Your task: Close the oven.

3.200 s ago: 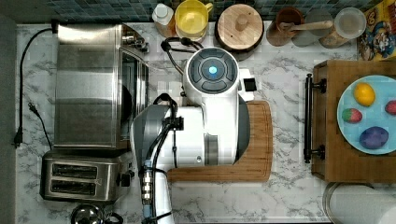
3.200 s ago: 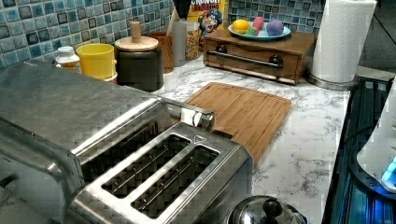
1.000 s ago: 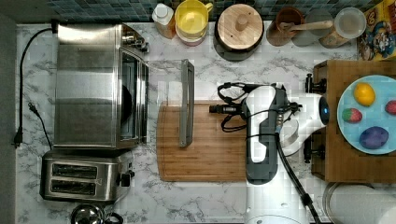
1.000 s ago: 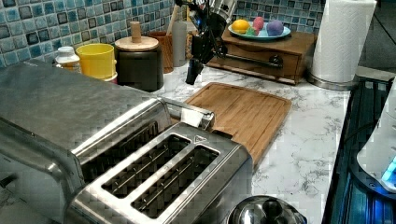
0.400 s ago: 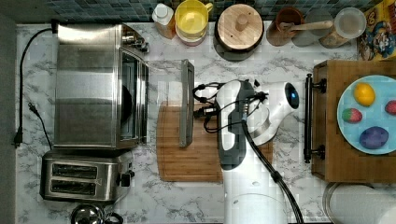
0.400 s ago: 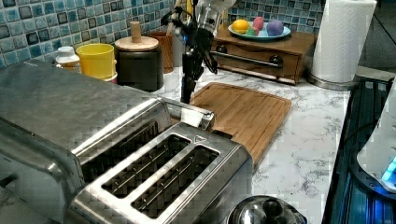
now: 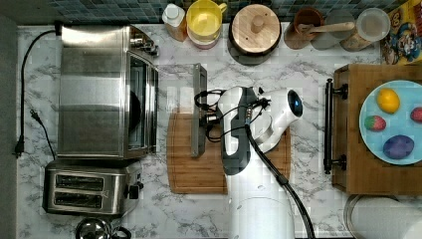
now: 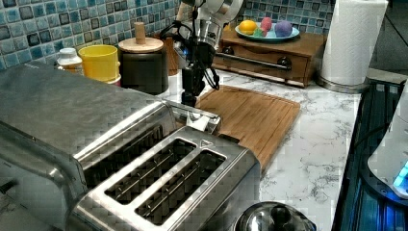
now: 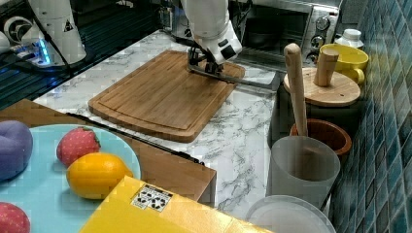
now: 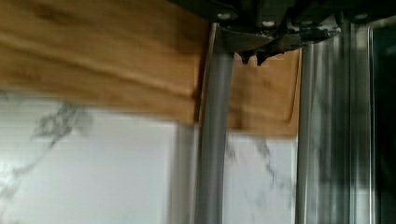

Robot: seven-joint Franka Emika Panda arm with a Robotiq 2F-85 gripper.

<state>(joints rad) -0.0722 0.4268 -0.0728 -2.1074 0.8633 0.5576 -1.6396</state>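
The steel oven (image 7: 94,89) stands at the top view's left with its glass door (image 7: 174,99) folded down flat and open. The long bar handle (image 7: 199,109) lies over the edge of the wooden cutting board (image 7: 199,174). My gripper (image 7: 205,119) points down right at the handle's middle, on the side away from the oven. The left view has the gripper (image 8: 190,96) low behind the oven (image 8: 72,110). In the right view the gripper (image 9: 206,68) meets the handle (image 9: 243,80). In the wrist view the gripper (image 10: 252,57) looks shut beside the bar (image 10: 212,140), holding nothing.
A two-slot toaster (image 7: 84,189) sits beside the oven. Jars, a yellow mug (image 7: 204,20) and a wooden-lidded canister (image 7: 256,30) line the tiled back wall. A wooden box (image 7: 368,129) with a fruit plate stands at the top view's right, and a paper towel roll (image 8: 353,43) stands nearby.
My arm has turned and come down at the door handle. The door still lies flat and open.
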